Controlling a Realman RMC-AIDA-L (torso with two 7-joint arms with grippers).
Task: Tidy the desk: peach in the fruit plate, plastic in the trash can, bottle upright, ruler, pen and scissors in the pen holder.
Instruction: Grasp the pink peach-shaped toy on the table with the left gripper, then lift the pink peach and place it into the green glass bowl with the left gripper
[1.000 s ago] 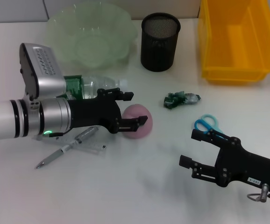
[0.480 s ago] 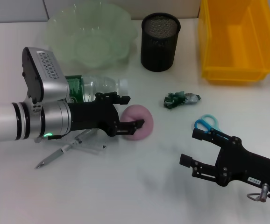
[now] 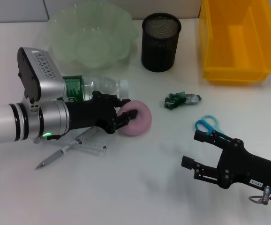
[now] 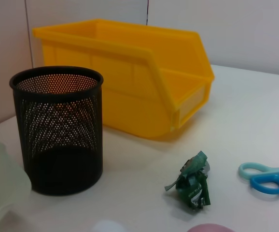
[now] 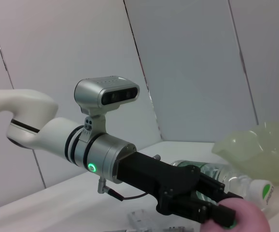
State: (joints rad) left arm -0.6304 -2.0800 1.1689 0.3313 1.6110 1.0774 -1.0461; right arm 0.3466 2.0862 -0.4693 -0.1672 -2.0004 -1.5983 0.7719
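Left gripper (image 3: 126,117) has its fingers pinched on the peach (image 3: 138,118), at six o'clock of the fruit plate (image 3: 60,23); nothing's tidied yet. Right gripper (image 3: 196,152) idles, fingers wide.

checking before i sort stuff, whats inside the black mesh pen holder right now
From the head view, the pen holder shows only its dark mesh floor; nothing stands in it. The pen and scissors lie on the table. Its mesh wall partly hides the very bottom.
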